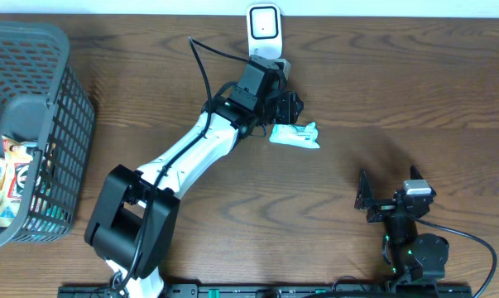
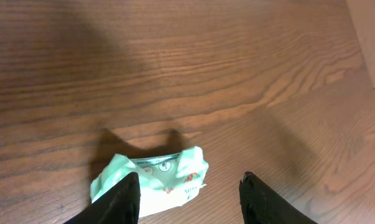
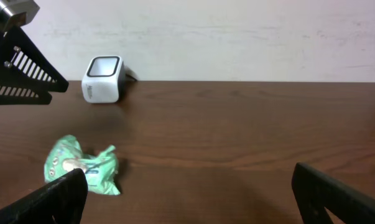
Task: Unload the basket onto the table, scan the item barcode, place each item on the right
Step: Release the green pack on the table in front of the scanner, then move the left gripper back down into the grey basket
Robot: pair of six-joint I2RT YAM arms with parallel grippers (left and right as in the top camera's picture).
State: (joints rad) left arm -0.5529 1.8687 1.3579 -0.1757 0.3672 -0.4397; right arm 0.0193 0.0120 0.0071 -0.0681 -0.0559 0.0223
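Observation:
The item, a crumpled pale green packet [image 1: 295, 135], lies on the wooden table a little in front of the white barcode scanner [image 1: 264, 29]. My left gripper [image 1: 286, 112] hovers just above it, between packet and scanner. In the left wrist view the packet [image 2: 150, 180] rests on the table by the left finger [image 2: 122, 200], and the left gripper [image 2: 190, 199] is open with nothing between its jaws. My right gripper [image 1: 388, 190] stands open near the front right. From its wrist view, the right gripper [image 3: 190, 199] looks toward the packet [image 3: 81, 165] and scanner [image 3: 103, 78].
A dark mesh basket [image 1: 63, 99] holding several packaged goods stands at the table's left edge. The left arm [image 1: 191, 153] crosses the middle of the table diagonally. A pale wall [image 3: 237, 37] closes off the far side behind the scanner.

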